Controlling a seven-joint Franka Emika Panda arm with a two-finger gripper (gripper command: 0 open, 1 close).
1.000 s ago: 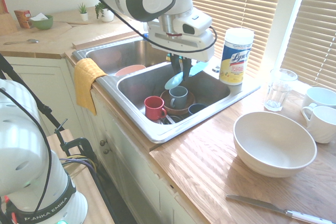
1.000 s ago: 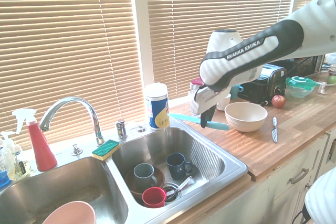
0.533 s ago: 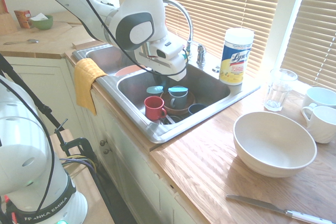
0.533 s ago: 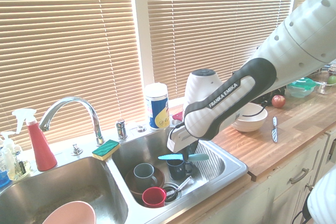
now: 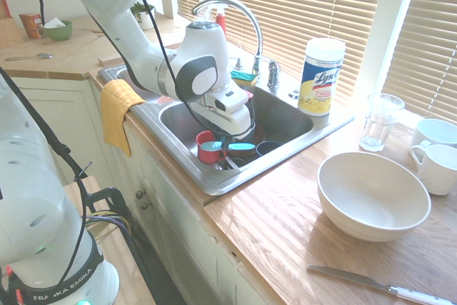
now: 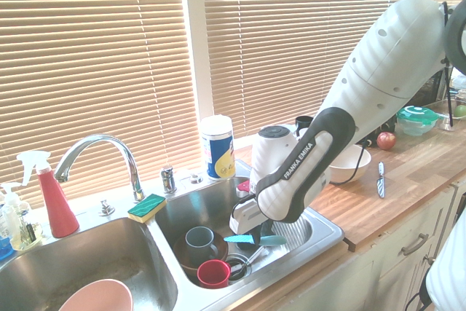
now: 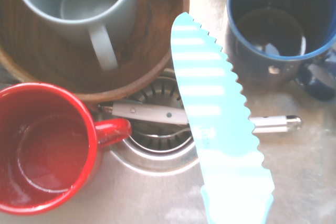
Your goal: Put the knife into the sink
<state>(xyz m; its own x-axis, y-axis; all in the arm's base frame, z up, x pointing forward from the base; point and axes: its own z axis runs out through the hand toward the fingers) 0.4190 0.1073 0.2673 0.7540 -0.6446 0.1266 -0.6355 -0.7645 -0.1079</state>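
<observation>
Over the basin nearer to the bowl counter, in the first exterior view, the gripper [image 5: 227, 145] has its fingers closed on the turquoise knife [image 5: 243, 147], which extends to both sides of them. The knife is within the outline of the sink [image 5: 271, 157], seen against the red mug [image 5: 203, 137] and beside the dark blue mug [image 5: 268, 147]. Outside the rim, the wipes canister [image 5: 321, 80] stands close to the far corner, and the yellow towel [image 5: 120, 112] hangs over the front edge by the adjoining basin. The pale bowl [image 5: 373, 194] is on the counter, apart from the rim. In the second exterior view, the knife is again inside the edges of the basin, held roughly level, with the grey mug [image 6: 200, 244] and the red mug to one side of it. Ribbed steel shows between the knife and the end wall. The green and yellow sponge [image 6: 147, 207] sits on the divider, and the faucet [image 6: 116, 143] arches by the other basin. In the wrist view, the wavy blade passes above the drain [image 7: 157, 153] and a white handle [image 7: 149, 113]; its rounded tip points between the wooden bowl [image 7: 105, 94] and the dark blue mug. Steel floor shows on both sides of the lower blade; whether the knife touches something below, I cannot tell.
</observation>
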